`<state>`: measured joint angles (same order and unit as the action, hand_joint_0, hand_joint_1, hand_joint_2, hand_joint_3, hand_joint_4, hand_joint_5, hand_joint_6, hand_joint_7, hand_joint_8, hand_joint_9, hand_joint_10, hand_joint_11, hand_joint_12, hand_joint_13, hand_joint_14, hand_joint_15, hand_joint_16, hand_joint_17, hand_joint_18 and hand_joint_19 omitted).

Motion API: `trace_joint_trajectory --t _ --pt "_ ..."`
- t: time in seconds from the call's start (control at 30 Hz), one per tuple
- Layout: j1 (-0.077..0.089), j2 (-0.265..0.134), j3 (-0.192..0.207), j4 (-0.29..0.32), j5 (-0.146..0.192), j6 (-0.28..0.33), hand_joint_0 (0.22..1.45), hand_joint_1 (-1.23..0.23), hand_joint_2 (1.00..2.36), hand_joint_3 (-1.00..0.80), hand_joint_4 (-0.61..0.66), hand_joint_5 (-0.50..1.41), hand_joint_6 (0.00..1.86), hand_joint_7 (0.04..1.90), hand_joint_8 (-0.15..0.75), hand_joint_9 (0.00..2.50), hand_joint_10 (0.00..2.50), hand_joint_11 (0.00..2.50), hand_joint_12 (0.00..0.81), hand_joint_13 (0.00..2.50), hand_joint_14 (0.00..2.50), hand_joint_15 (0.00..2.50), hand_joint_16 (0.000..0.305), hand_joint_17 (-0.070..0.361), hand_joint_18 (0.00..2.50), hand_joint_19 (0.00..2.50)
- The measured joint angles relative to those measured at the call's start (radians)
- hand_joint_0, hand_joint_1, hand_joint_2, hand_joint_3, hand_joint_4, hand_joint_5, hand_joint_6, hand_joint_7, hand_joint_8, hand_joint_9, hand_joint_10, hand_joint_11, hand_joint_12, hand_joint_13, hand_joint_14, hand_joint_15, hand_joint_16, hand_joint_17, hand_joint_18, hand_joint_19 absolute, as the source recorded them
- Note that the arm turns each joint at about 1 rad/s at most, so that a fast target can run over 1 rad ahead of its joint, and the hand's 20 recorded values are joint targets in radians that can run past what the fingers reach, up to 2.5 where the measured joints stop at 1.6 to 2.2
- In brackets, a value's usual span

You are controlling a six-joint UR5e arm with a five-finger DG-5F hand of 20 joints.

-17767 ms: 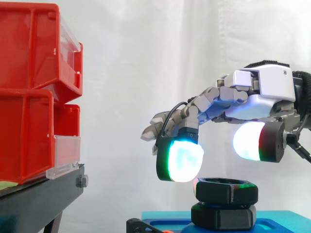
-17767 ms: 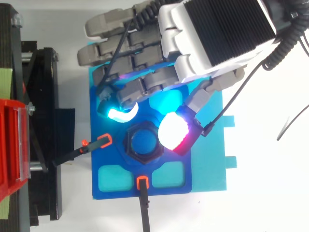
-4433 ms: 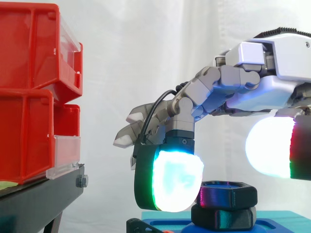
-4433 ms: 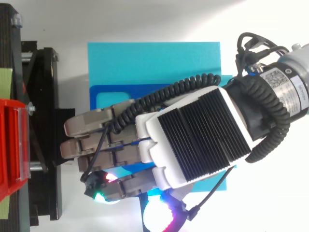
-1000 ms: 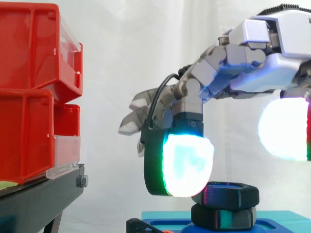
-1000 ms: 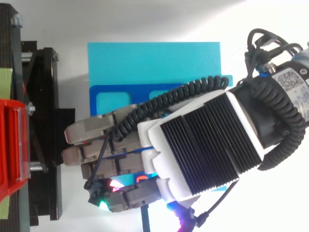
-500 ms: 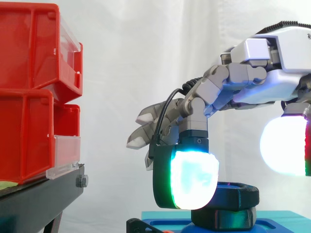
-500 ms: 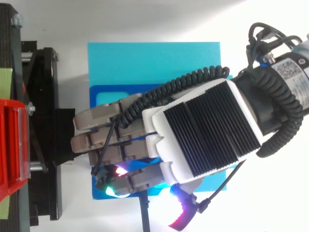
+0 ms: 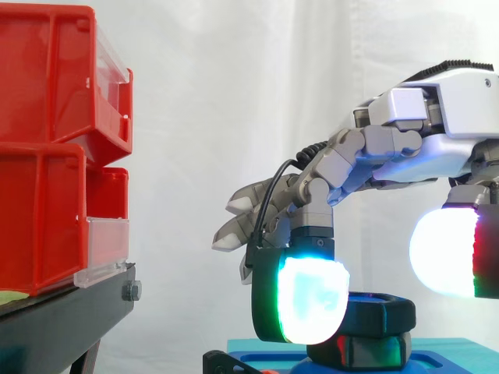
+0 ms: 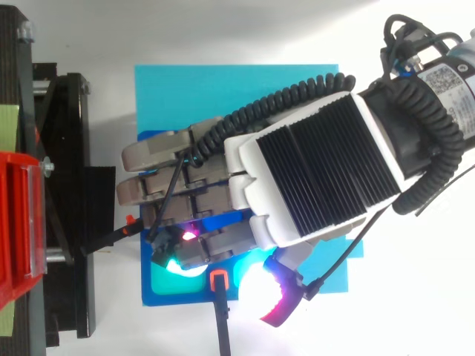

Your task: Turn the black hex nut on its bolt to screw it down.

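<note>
I see the hand (image 9: 425, 152) arched low over the black nut (image 9: 383, 315), which sits on its bolt on the blue plate (image 10: 223, 89). It's not gripping.

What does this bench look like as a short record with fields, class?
robot hand: comes in from the right, over the nut; not gripping
black hex nut: sits close above a second black hex piece
blue plate: under both
red bins: stacked on the black stand, at left
</note>
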<state>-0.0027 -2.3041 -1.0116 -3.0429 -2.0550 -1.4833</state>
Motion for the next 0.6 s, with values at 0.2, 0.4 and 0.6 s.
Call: trace_joint_trajectory --t 0.2,0.4,0.6 --pt "-0.006 0.0 -0.001 0.017 -0.004 0.0 0.53 -0.48 1.0 -0.5 0.22 -0.21 0.84 0.6 0.247 0.57 0.01 0.35 0.132 0.36 0.0 0.0 0.013 0.03 0.1 0.14" --pt "-0.009 -0.001 -0.001 0.022 -0.005 0.0 0.53 -0.48 1.0 -0.5 0.22 -0.21 0.84 0.61 0.248 0.57 0.01 0.35 0.132 0.36 0.0 0.01 0.013 0.03 0.1 0.15" --pt "-0.01 -0.004 -0.01 0.034 -0.005 -0.001 0.53 -0.48 1.0 -0.5 0.22 -0.21 0.84 0.6 0.247 0.57 0.01 0.36 0.132 0.36 0.0 0.01 0.013 0.03 0.1 0.15"
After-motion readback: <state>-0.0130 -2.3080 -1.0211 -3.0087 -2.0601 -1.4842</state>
